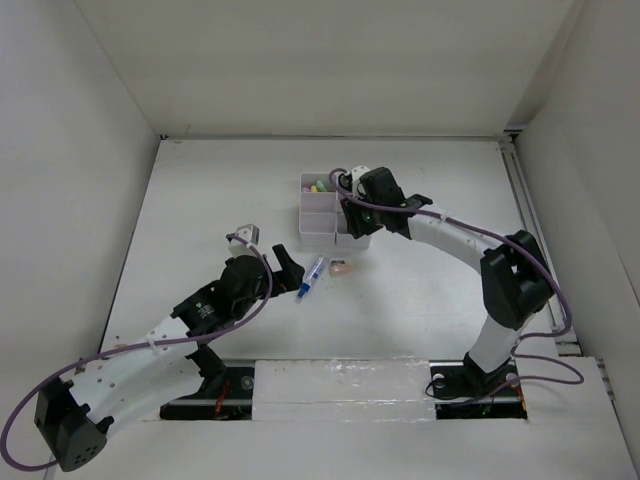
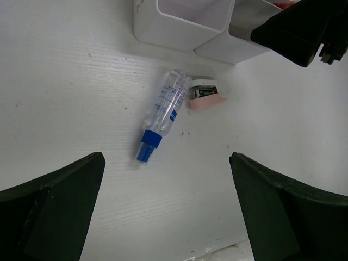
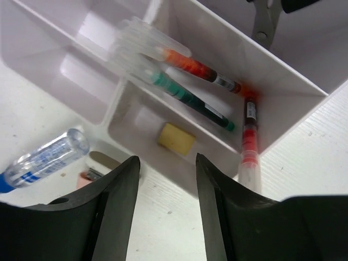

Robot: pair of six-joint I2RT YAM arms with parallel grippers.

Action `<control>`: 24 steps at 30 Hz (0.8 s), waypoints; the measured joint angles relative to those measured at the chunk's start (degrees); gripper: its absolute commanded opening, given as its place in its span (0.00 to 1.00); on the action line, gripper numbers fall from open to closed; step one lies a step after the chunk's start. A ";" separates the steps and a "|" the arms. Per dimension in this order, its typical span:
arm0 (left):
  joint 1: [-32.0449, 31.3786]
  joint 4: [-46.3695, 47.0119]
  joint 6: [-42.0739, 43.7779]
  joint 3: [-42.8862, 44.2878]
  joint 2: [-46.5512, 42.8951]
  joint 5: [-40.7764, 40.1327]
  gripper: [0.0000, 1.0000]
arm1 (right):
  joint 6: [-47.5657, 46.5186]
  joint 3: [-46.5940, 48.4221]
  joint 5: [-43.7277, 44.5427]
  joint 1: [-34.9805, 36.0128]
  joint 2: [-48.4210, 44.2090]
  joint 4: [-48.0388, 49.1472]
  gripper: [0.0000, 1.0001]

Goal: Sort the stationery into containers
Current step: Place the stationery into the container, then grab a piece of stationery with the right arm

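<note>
Tube: blue-white tube [image 2: 163, 111] lying flat on the table [image 1: 200, 200], unheld, blue cap toward the near side, just near of the white organizer [image 1: 300, 215].
Left gripper [image 2: 165, 163]: jaws spread wide, empty; tube lies below and ahead of the fingers, touching neither.
Right gripper [image 3: 167, 160]: jaws partly parted, gripping nothing; above the organizer's right side.
Organizer contents: red pen [image 3: 250, 136], green pen [image 3: 190, 100], yellow eraser cube [image 3: 176, 138].
Beside the tube: small pink item [image 2: 206, 95], just right.

Left arm [image 1: 150, 350] and right arm [image 1: 452, 236] show white links, black joints, purple cables.
</note>
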 measured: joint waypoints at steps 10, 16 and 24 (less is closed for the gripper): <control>0.00 0.02 0.00 0.00 0.00 0.00 0.99 | 0.46 -0.04 2.43 7.91 -9.57 -0.35 0.80; 0.00 2.23 0.63 -0.37 0.90 0.63 0.99 | 3.85 -3.37 9.60 14.01 -14.56 -0.57 0.82; 0.00 4.72 1.25 -0.35 12.09 0.22 0.99 | 11.89 -9.20 18.51 17.33 -25.83 -3.67 0.83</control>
